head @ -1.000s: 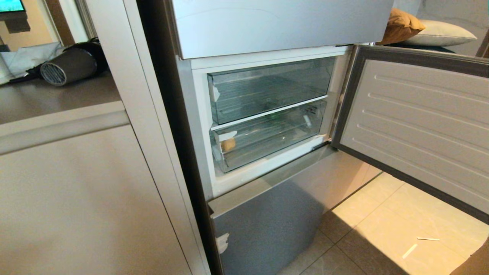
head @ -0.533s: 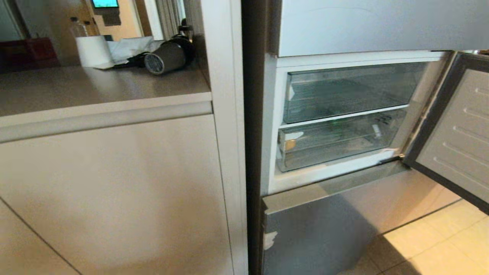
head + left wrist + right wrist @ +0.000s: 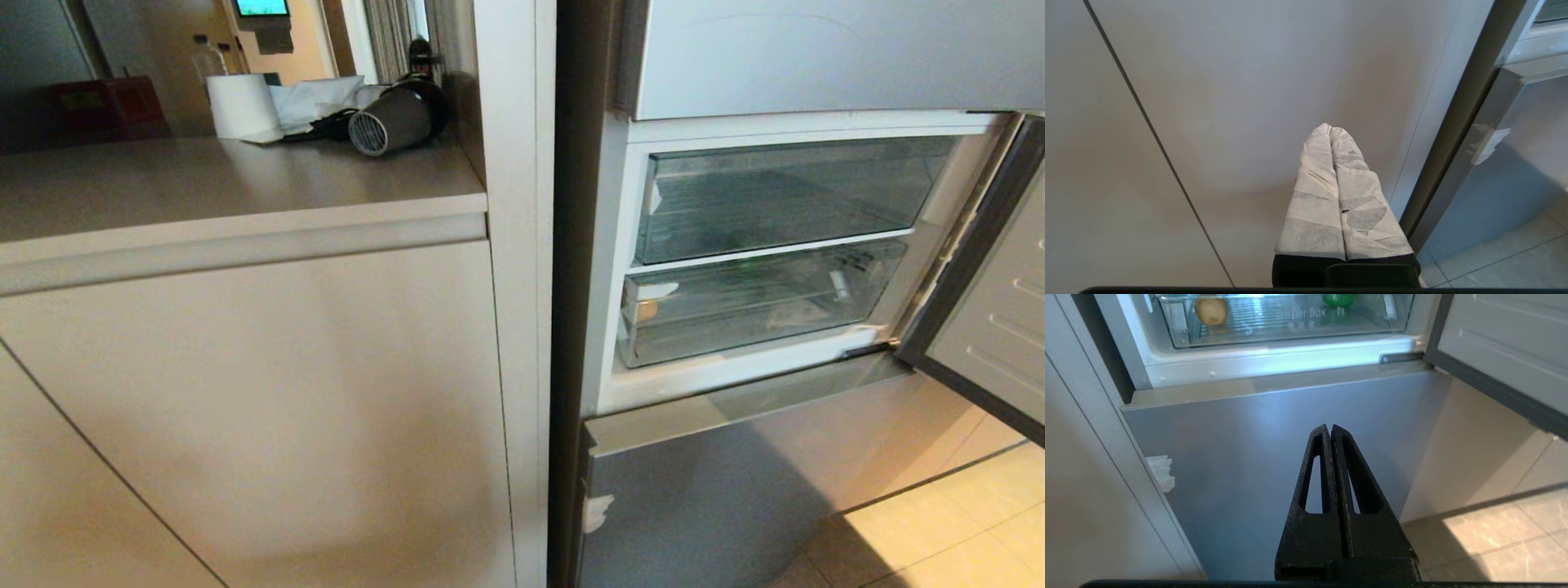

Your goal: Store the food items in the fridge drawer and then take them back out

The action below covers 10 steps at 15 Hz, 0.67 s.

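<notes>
We stand before the fridge (image 3: 735, 57) with its middle door (image 3: 992, 327) swung open to our right. Both food items already lie in the lower fridge drawer (image 3: 1286, 332), which is pushed in. The potato (image 3: 1211, 310) sits near the drawer's left end, and the bell pepper (image 3: 1338, 299) lies farther along toward the door side, well apart from it. In the head view only a tan patch of the potato (image 3: 647, 309) shows through the clear front. The upper drawer (image 3: 784, 196) looks empty.

We judge the storing half done, since both items are inside and neither arm carries anything. The taking-out half is not yet begun: the drawer has to be pulled out, each item lifted from it, and both set down somewhere outside, perhaps on the counter (image 3: 204, 188) to the left, where a paper roll (image 3: 241, 106) and a hair dryer (image 3: 396, 121) lie.

Neither arm shows in the head view. Our left gripper (image 3: 1330, 130) has its taped jaws clenched together on nothing and faces the beige cabinet door (image 3: 1229, 102) beside the fridge. Our right gripper (image 3: 1329, 428) is likewise clenched on nothing, pointing at the fridge's lowest panel (image 3: 1274, 457), below the drawer and not touching it.
</notes>
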Motion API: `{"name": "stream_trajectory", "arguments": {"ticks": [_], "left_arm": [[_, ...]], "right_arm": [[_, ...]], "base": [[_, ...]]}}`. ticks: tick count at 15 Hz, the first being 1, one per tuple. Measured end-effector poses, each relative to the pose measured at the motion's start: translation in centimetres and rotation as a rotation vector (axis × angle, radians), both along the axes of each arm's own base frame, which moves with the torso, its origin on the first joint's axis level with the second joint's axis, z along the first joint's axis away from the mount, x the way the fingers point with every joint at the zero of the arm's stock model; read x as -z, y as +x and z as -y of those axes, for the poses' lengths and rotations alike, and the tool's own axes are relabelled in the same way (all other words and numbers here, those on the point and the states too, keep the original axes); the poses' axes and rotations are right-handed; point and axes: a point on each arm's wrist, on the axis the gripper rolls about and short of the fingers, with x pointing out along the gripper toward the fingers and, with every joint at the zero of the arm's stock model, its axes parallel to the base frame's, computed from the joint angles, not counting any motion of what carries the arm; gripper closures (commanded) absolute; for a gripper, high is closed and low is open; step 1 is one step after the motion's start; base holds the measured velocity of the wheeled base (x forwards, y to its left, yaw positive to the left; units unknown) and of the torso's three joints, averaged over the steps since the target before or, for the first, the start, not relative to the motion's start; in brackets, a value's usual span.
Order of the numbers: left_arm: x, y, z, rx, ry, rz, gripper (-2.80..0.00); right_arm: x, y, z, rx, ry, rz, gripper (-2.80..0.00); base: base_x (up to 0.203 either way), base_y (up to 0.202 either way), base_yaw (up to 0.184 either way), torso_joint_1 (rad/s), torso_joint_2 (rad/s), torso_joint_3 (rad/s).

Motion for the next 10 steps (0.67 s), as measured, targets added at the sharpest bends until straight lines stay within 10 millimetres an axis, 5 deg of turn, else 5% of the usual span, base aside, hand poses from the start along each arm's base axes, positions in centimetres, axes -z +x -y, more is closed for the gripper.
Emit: {"name": "stream_trajectory", "arguments": {"ticks": [5, 9, 10], "left_arm": [[0.0, 0.0, 0.0, 0.001, 0.0, 0.0, 0.0], [0.0, 0.0, 0.0, 0.001, 0.0, 0.0, 0.0], [0.0, 0.0, 0.0, 0.001, 0.0, 0.0, 0.0]], "right_arm": [[-5.4, -0.9, 0.0, -0.05, 0.05, 0.027, 0.0], [-8.3, 3.1, -0.3, -0.245, 0.121, -0.17, 0.0], [-8.6, 4.6, -0.6, -0.279, 0.132, -0.209, -2.8]], "base": [[0.0, 0.0, 0.0, 0.0, 0.0, 0.0], [0.0, 0.0, 0.0, 0.0, 0.0, 0.0], [0.0, 0.0, 0.0, 0.0, 0.0, 0.0]]}}
